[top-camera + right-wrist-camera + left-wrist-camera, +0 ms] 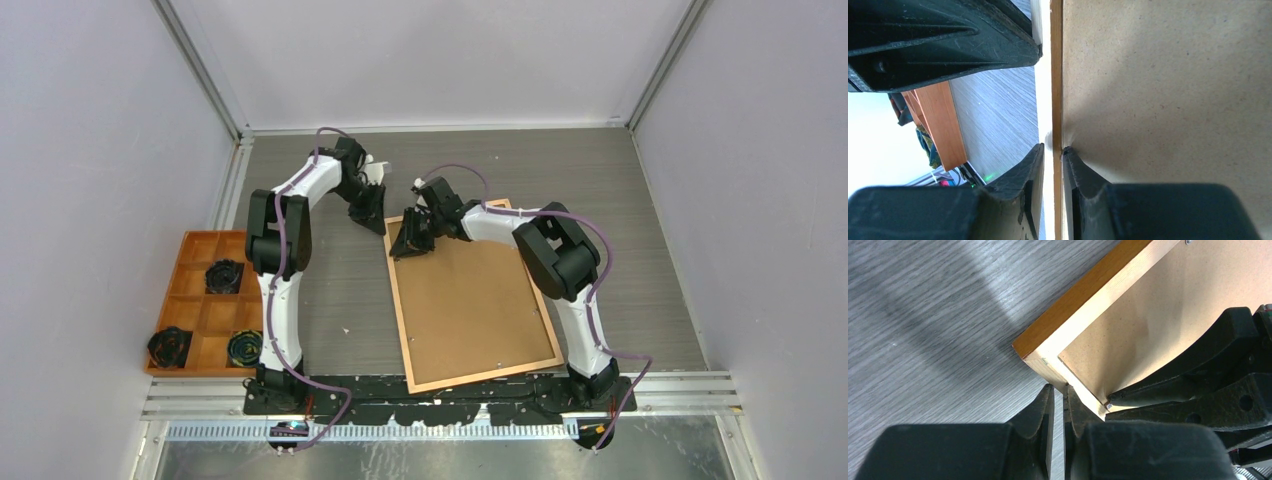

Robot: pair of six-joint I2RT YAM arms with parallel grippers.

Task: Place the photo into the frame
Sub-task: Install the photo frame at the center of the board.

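The frame (470,300) lies back-up on the table, its brown fibreboard (1158,310) facing up inside orange-brown rails. My right gripper (411,238) is at the frame's far-left corner. In the right wrist view its jaws (1052,149) are closed on the rail, with one finger (1083,175) resting on the fibreboard (1158,75) and the other outside the edge. My left gripper (372,214) sits just left of that corner. Its fingertips (1058,389) are shut with nothing between them and touch the end of the rail. The photo is not in view.
An orange compartment tray (190,237) with black items (224,275) stands at the table's left edge. Grey walls close in the table on the left, back and right. The arm bases sit along the near edge.
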